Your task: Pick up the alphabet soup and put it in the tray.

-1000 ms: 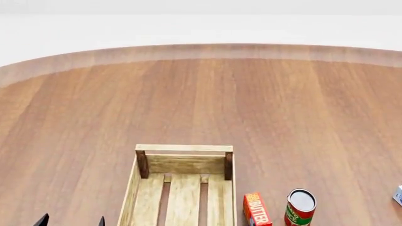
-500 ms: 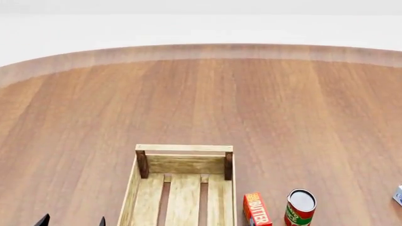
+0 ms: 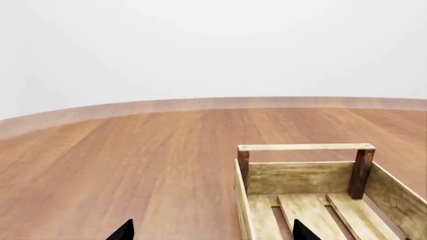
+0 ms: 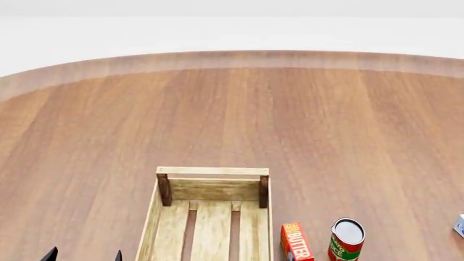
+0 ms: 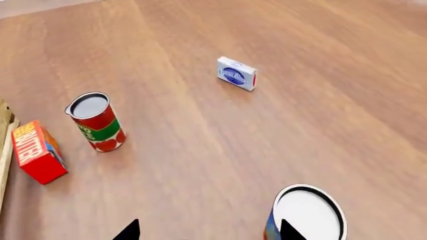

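Observation:
The alphabet soup can shows only in the right wrist view: silvery-white flat top, blue label edge, upright on the wooden table. My right gripper is open; the can stands just beside one fingertip, outside the gap. The tray is a light wooden slatted crate with dark corner posts, near the front of the head view; it also shows in the left wrist view. My left gripper is open and empty, hovering by the tray's left wall, its tips low in the head view.
A red-and-green can and a red butter box stand just right of the tray; both show in the right wrist view, box, can. A small white-and-blue box lies farther off, at the head view's right edge.

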You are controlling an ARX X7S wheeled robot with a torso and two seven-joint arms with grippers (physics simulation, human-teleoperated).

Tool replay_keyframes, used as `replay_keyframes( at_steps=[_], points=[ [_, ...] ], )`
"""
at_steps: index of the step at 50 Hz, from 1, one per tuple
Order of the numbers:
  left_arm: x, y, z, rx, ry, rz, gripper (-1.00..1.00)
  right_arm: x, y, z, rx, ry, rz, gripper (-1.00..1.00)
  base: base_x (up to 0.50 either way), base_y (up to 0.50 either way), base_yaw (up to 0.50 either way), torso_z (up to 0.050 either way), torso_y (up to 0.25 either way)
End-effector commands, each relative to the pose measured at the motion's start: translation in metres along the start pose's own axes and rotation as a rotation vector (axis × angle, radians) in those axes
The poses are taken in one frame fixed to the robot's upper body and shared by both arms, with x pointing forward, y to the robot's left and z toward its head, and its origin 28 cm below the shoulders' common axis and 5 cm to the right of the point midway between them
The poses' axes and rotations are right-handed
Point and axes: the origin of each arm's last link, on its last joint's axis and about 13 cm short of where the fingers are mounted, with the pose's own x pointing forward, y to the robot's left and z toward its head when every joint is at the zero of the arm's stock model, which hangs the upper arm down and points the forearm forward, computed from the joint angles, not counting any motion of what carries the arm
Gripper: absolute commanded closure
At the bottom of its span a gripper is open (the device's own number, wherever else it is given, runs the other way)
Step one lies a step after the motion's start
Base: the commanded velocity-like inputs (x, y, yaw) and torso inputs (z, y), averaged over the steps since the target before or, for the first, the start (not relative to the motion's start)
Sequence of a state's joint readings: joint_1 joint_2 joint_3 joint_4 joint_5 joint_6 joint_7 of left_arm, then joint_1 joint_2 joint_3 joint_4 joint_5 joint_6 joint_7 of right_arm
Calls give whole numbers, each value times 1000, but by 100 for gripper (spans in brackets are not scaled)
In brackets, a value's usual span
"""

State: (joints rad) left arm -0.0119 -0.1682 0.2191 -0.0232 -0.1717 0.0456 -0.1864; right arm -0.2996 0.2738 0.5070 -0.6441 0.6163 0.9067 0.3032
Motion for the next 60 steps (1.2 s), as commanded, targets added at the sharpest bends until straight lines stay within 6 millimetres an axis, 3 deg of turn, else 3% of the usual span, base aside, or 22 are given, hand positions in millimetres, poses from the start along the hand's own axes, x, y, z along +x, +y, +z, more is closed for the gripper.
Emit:
replay_keyframes(
  at_steps=[1, 27, 60],
  points=[
    [0, 0, 0, -2, 2, 0, -100, -1, -15, -4, 42, -4, -55, -100, 0, 0, 0, 0, 0],
    [0, -1, -1, -1, 4, -4, -100, 7, -42, -12, 109, -23, -158, -100, 0, 0, 0, 0, 0],
    [1, 0, -1, -4, 9, -3, -100, 42, -43, -31, 129, 14, -212, -100, 0, 0, 0, 0, 0]
  ],
)
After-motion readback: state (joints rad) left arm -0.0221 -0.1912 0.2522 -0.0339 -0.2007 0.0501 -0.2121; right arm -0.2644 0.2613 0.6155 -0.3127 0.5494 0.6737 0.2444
